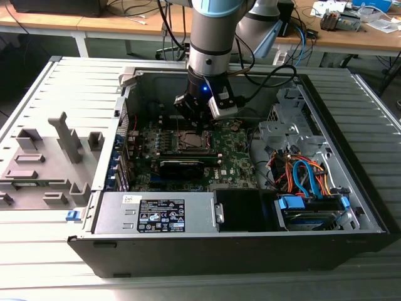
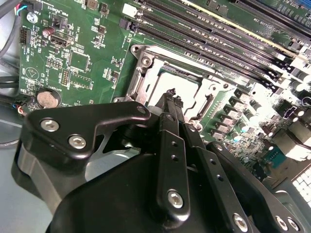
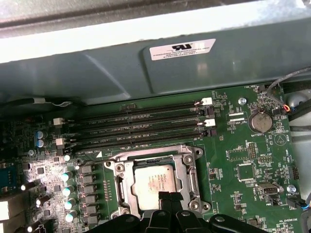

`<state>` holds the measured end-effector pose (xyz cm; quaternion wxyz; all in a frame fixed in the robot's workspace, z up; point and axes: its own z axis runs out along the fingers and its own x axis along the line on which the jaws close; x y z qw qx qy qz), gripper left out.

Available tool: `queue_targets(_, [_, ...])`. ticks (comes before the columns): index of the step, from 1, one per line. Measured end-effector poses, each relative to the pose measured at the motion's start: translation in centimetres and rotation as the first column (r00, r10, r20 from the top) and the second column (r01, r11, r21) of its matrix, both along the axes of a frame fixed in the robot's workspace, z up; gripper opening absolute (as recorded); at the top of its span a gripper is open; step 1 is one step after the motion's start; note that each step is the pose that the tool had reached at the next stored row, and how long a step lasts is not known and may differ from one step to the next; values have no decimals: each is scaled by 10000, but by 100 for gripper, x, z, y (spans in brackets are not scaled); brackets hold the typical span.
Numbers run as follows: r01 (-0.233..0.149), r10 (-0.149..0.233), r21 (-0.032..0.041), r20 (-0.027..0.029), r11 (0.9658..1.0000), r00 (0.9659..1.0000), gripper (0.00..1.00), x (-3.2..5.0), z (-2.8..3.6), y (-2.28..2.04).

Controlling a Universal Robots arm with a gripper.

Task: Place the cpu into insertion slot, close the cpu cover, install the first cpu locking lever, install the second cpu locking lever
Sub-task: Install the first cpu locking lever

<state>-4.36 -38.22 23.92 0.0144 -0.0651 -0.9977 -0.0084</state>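
The insertion slot (image 1: 191,142) sits on the green motherboard inside the open computer case. Its silver rim (image 3: 190,170) frames the cpu (image 3: 154,177), which lies flat in the slot with its pale metal top showing. The cpu cover lies down flat around the cpu (image 2: 187,85). I cannot tell how the locking levers stand. My gripper (image 1: 199,124) hangs just above the slot. In both wrist views its black fingertips (image 2: 170,93) are pressed together with nothing between them, and the gripper (image 3: 167,195) hovers over the cpu's near edge.
Black memory slots (image 3: 141,126) run beside the socket, close to the grey case wall (image 3: 146,68). A coin battery (image 3: 260,121) sits on the board. A long black card (image 1: 188,164), the power supply (image 1: 156,213) and a drive bay with cables (image 1: 304,179) fill the case. Grey fixtures (image 1: 44,163) stand outside it.
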Motion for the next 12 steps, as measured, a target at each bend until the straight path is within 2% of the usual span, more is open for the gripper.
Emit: queue_targets(12, [-84, 84, 1, 1, 10000, 10000, 11, 0, 0, 0])
